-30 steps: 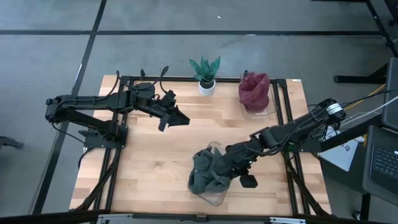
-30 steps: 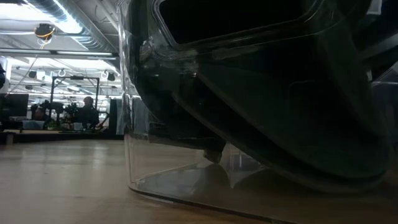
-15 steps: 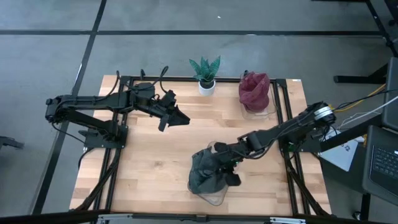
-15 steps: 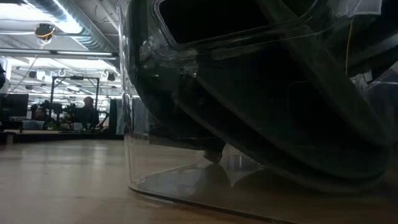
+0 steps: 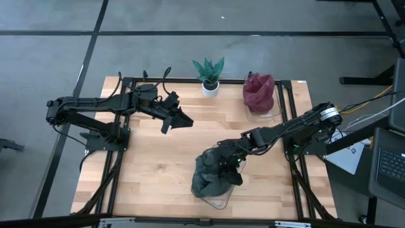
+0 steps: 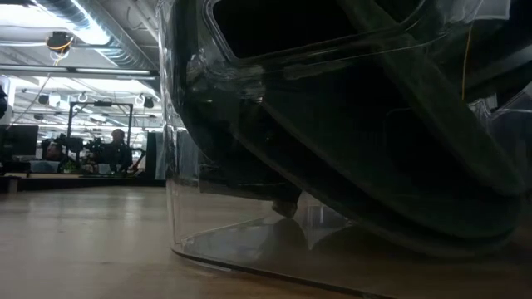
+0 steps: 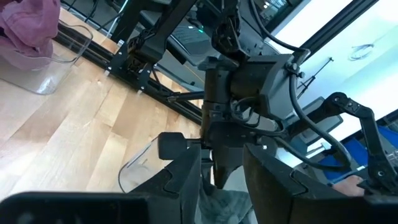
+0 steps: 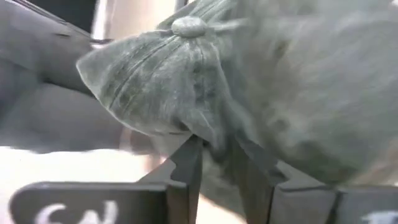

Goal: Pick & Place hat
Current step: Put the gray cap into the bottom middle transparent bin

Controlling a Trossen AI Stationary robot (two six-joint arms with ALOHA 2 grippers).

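A grey hat (image 5: 209, 174) lies bunched in a clear container (image 5: 219, 201) near the table's front edge. The right wrist view shows the hat's crown and top button (image 8: 188, 26) close up. My right gripper (image 5: 229, 168) slants down onto the hat from the table's right. Its fingers stand apart with a fold of the hat (image 8: 214, 146) between them. My left gripper (image 5: 183, 121) hangs open and empty above the table's far left part, pointing toward the hat (image 7: 217, 205). My right gripper has one finger (image 8: 189, 165) on each side of a fold of the hat's crown (image 8: 208, 134), coming in slanting down from the table's right. I cannot tell whether the fingers touch the fold. The hat rests in the container.
A maroon hat (image 5: 258, 90) sits in a second clear container (image 5: 273, 113) at the far right. A small potted plant (image 5: 209, 75) stands at the far edge. Bare wood lies between the arms. The low view is filled by the near container (image 6: 191, 241).
My right gripper has gone toward the table's left edge and slightly down, over the container. The grey hat has stayed in about the same place in the container, about as bunched as before.
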